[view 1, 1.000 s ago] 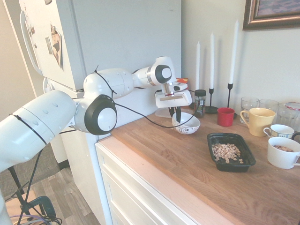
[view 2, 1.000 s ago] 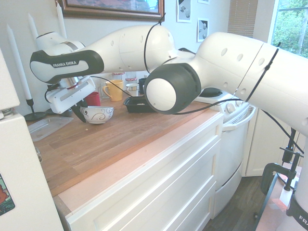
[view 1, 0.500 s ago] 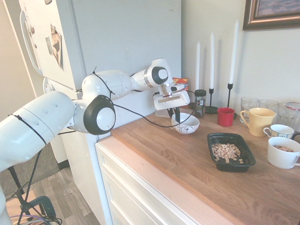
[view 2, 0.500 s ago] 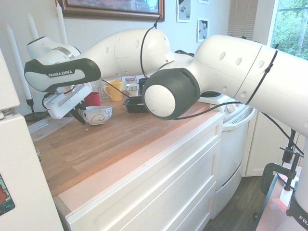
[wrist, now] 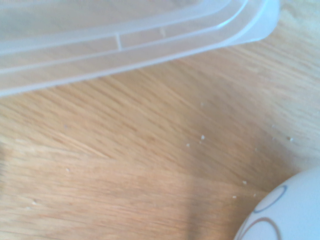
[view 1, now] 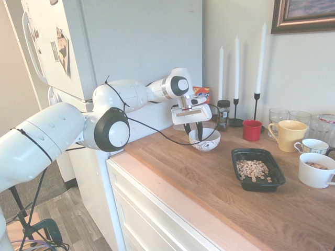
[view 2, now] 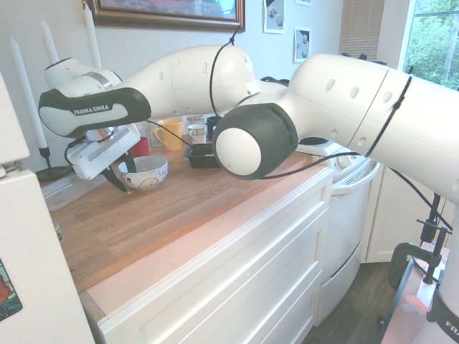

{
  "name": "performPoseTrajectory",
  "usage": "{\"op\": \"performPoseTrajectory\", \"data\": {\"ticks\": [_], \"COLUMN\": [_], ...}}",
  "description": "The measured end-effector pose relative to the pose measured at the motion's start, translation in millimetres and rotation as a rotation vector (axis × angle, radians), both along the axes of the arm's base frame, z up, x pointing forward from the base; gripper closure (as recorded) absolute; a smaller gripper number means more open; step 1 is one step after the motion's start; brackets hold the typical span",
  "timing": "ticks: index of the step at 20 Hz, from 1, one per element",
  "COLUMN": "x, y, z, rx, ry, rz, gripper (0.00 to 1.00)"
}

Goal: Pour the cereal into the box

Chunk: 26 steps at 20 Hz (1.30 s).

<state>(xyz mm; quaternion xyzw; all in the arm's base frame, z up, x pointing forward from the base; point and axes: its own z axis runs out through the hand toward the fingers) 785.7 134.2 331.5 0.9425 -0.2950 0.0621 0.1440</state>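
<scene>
The cereal point(view 1: 253, 169) lies as a beige heap of small loops in the box point(view 1: 272, 180), a shallow black tray on the wooden counter, right of centre. The box point(view 2: 199, 156) also shows behind the arm in the second exterior view. My gripper point(view 1: 193, 135) stands well to its left, at the white patterned bowl point(view 1: 209, 141). Its jaws are open, one finger outside the bowl's rim and one over the inside. The bowl point(view 2: 145, 172) rests on the counter, and its edge point(wrist: 285, 215) shows in the wrist view.
A clear flat plastic container point(wrist: 125, 35) lies just behind the bowl by the fridge point(view 1: 131, 42). A spice jar point(view 1: 223, 113), candles point(view 1: 236, 78), red cup point(view 1: 252, 130), yellow mug point(view 1: 287, 135), glasses and white mugs point(view 1: 315, 170) line the back and right.
The jaws were shut on the bowl's rim and have now come apart. The bowl stays down on the counter, and the hand has shifted slightly.
</scene>
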Motion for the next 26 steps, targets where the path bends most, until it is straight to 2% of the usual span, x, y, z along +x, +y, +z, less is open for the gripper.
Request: {"op": "performPoseTrajectory", "data": {"ticks": [3,8,12,26], "x": [0.6,-8.2,-16.3,-37.4], "y": [-8.8,-40.5,-63.0,-74.5], "z": [25.3,77.9,120.8,206.0], "rx": [0.051,0.174,0.232,0.287], "ry": [-0.023,0.003,-0.007,-0.089], "rz": [-0.022,-0.076,-0.094,-0.111], "gripper": [0.0,0.0,0.0,0.0]}}
